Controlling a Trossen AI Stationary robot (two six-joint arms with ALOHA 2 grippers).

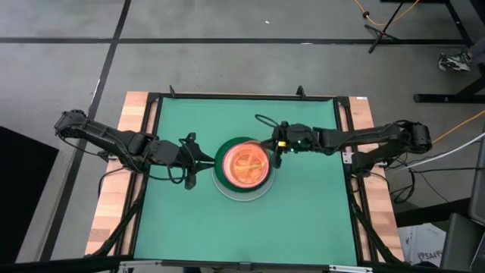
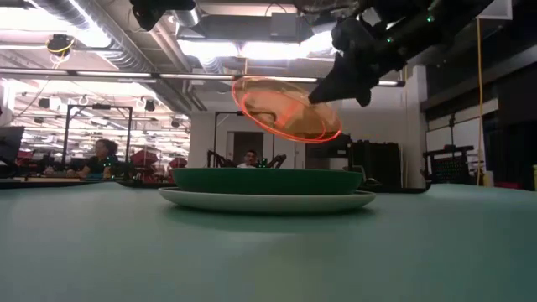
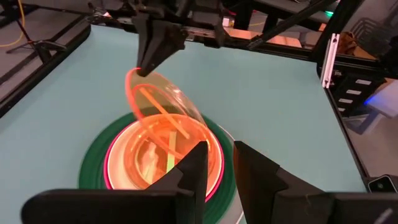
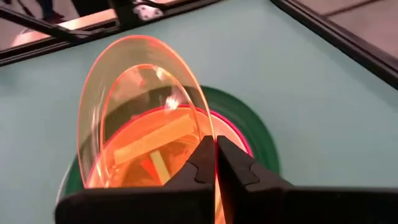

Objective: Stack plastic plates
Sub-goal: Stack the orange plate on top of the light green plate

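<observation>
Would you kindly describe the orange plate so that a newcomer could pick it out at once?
Start at the stack of plates in the middle of the green table. Just above it, the right gripper pinches the rim of the orange plate. Unlike the others, it is translucent, tilted and in the air, not resting on the stack.

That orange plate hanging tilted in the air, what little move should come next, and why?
Probably the right tool should lower and level the orange plate onto the stack. It pinches the plate's rim, holding it tilted above the dark green plate and the pale plate beneath. The left tool waits open beside the stack.
</observation>
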